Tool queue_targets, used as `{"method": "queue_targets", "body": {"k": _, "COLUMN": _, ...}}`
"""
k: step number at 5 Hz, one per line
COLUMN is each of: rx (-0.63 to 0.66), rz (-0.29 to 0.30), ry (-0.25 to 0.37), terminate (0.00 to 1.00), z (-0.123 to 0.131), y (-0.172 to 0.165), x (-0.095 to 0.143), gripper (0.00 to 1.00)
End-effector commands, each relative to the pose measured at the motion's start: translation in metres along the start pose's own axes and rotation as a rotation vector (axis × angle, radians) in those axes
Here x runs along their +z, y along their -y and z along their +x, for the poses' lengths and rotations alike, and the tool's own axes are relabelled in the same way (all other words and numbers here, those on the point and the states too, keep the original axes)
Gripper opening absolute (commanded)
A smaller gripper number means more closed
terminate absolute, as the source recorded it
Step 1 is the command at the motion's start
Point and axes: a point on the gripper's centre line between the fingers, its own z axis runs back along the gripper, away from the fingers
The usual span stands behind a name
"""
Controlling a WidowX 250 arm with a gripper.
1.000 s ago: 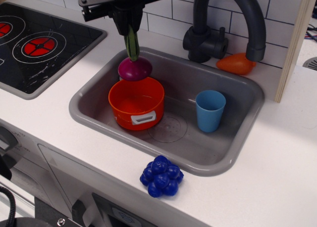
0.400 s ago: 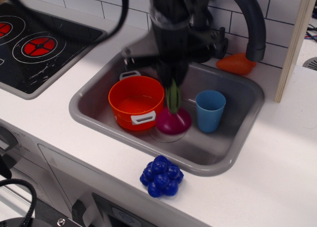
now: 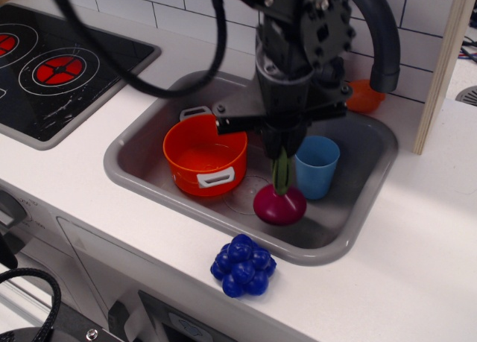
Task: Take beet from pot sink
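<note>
Glossy smooth plastic beet (image 3: 279,205) and pot (image 3: 204,156); matt grey plastic sink (image 3: 356,221).

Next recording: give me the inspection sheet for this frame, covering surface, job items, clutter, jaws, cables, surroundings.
Surface: white counter with grey sink set into it.
Job's things: beet out of the orange pot, low over the sink floor near the front wall; contact with the floor unclear. Pot looks empty.
Clutter: blue cup in sink; blue berry cluster on counter; orange toy behind faucet.
Grippers: gripper jaws shut on beet stalks.
Cables: black cable looping over counter.
Surroundings: stovetop, tiled wall.
</note>
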Motion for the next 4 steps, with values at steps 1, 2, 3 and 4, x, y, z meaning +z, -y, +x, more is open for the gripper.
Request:
{"method": "queue_targets", "body": {"k": 1, "rx": -0.032, "rz": -0.004, "ry": 0.005, "terminate": 0.00, "z": 0.008, "y": 0.005, "x": 0.009, "gripper": 1.00}}
{"method": "queue_targets", "body": {"k": 2, "rx": -0.015, "rz": -0.003, "ry": 0.004, "terminate": 0.00, "z": 0.014, "y": 0.000, "x": 0.017, "gripper": 1.00}}
{"method": "queue_targets", "body": {"k": 3, "rx": 0.016, "rz": -0.019, "ry": 0.003, "terminate": 0.00, "z": 0.025, "y": -0.008, "x": 0.035, "gripper": 1.00}}
{"method": "queue_targets", "body": {"k": 4, "rx": -0.007, "rz": -0.016, "ry": 0.018, "terminate": 0.00, "z": 0.036, "y": -0.016, "x": 0.056, "gripper": 1.00}}
